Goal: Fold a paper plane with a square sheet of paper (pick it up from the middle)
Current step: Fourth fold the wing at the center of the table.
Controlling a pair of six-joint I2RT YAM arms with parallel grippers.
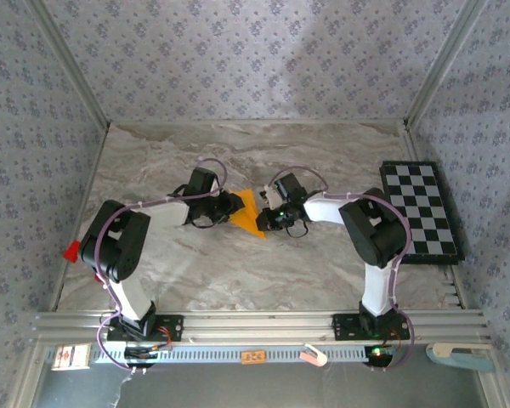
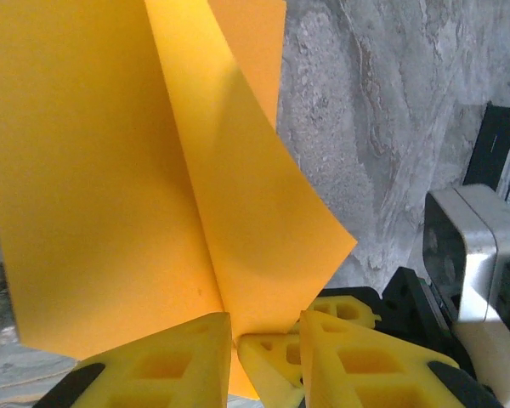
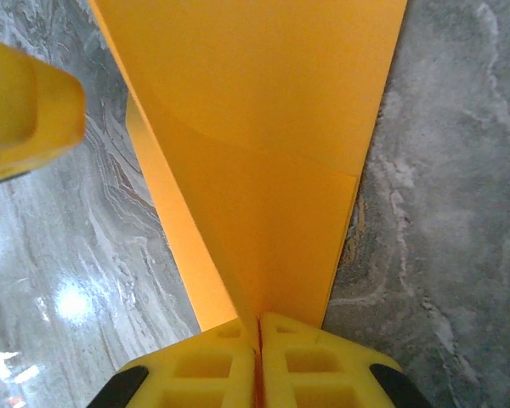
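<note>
**Top external view.** A thin orange-yellow paper sheet (image 1: 249,212), folded along a crease, is located above the middle of the grey marbled table (image 1: 238,280), between the two grippers. The left gripper (image 1: 232,208) meets the paper sheet from the left. The right gripper (image 1: 270,217) meets it from the right. A black-and-white checkerboard (image 1: 421,208) lies at the right edge of the table, well apart from the grippers.

**Left wrist view.** The paper sheet (image 2: 110,170) stands upright with two panels spreading from one crease. The left gripper (image 2: 265,316) has its yellow fingers (image 2: 166,361) a narrow gap apart. The lower end of the crease descends into this gap; the fingers are not closed on it.

**Right wrist view.** The right gripper (image 3: 259,327) has its yellow fingers (image 3: 204,365) pressed together, clamping the paper sheet (image 3: 263,127) at its fold. One finger (image 3: 25,110) of the left gripper appears beside the paper sheet at upper left.
</note>
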